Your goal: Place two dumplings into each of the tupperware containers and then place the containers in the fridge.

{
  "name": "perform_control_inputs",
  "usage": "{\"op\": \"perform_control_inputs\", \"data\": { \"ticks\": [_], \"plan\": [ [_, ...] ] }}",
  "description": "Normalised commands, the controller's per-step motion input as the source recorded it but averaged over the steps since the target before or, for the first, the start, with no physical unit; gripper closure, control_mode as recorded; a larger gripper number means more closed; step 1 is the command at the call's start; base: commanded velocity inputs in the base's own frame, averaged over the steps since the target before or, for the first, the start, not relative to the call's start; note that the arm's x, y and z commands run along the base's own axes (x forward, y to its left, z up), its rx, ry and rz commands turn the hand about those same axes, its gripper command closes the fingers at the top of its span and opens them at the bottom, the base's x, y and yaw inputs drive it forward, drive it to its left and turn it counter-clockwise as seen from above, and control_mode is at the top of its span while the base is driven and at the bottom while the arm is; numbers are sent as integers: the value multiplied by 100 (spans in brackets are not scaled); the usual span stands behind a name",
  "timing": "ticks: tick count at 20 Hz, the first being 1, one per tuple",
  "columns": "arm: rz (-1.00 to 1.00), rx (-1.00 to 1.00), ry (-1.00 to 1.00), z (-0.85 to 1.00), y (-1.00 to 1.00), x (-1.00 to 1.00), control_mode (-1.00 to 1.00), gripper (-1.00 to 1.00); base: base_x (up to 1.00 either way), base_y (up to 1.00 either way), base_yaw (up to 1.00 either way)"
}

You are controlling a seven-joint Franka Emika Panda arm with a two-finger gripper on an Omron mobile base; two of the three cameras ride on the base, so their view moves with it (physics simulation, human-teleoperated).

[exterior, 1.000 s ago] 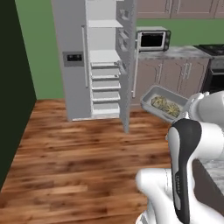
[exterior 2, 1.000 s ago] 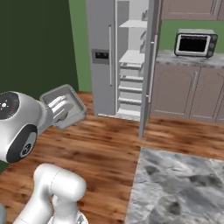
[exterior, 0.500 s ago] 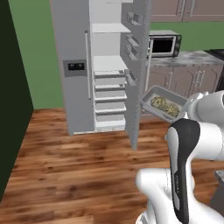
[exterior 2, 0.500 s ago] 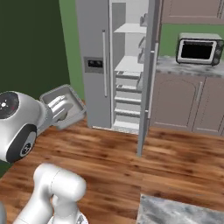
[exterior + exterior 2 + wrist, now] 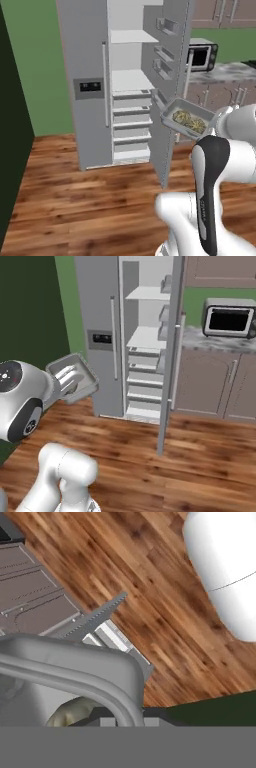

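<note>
Against the earlier frame, we see the fridge (image 5: 95, 90) larger and more central: the base has driven, the camera with it. The jaws stay pinched on the rim of the grey container (image 5: 187, 119), carried in the air beside the open door. The dumplings (image 5: 189, 120) inside blur together; their count is unclear.

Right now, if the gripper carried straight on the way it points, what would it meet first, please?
Probably the wooden floor: the gripper, shut on the grey container, looks downward past the open fridge. Depth is unclear.
</note>
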Motion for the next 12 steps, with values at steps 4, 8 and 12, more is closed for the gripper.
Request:
{"op": "perform_control_inputs", "data": {
  "ticks": [4, 8, 12],
  "plan": [
    [0, 0, 0, 0, 0, 0, 100, 100, 85, 35, -8],
    [0, 0, 0, 0, 0, 0, 100, 100, 78, 37, -7],
    [0, 0, 0, 0, 0, 0, 100, 100, 69, 31, -7]
  ]
}}
